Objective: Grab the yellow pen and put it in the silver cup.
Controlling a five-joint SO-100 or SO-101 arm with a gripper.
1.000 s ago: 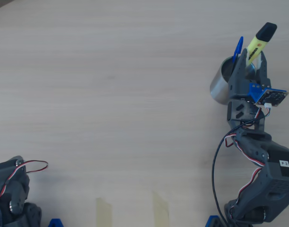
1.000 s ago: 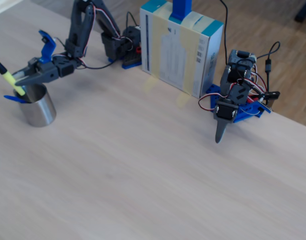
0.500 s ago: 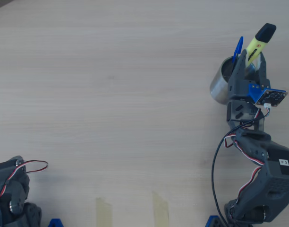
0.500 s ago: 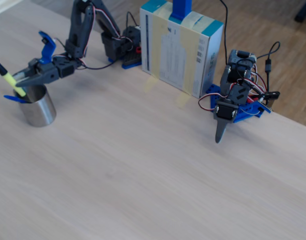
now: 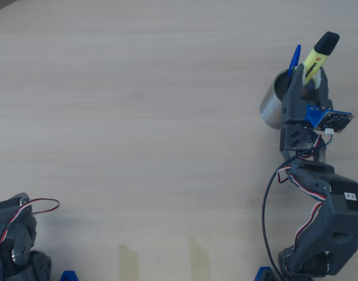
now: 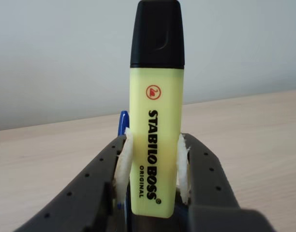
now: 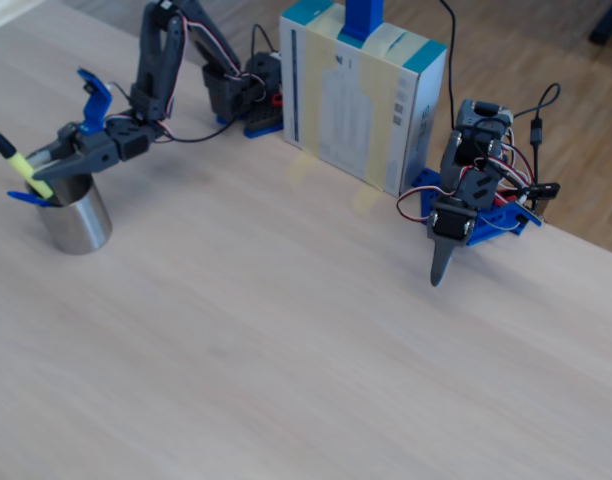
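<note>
Your surface (image 7: 286, 330) is pale, light-grained wood, bare across most of its width; in the fixed view a brown plank floor (image 7: 546, 60) shows beyond its far edge, and the wrist view has only a plain pale wall behind the work.

The yellow pen (image 6: 155, 121) stands nearly upright with its black cap on top — its long axis runs up through the wrist view, the print reading top to bottom along the barrel. In the fixed view it leans a little, cap toward the left (image 7: 16, 160); from overhead it slants up and to the right (image 5: 315, 55). Its lower end dips into the mouth of the silver cup (image 5: 275, 105), which sits at the right of the overhead view and the far left of the fixed view (image 7: 76, 215).

Your gripper (image 6: 155, 166) has its fingers (image 6: 123, 164) pressed on both flanks of the barrel, white padding against the yellow.

A thin blue pen (image 5: 293, 60) already stands in the cup, just beside the yellow one. Well apart, you have a cardboard box (image 7: 361, 95) with yellow tape strips at its foot, and a second arm (image 7: 471, 200) parked beside it — neither is near the cup.
</note>
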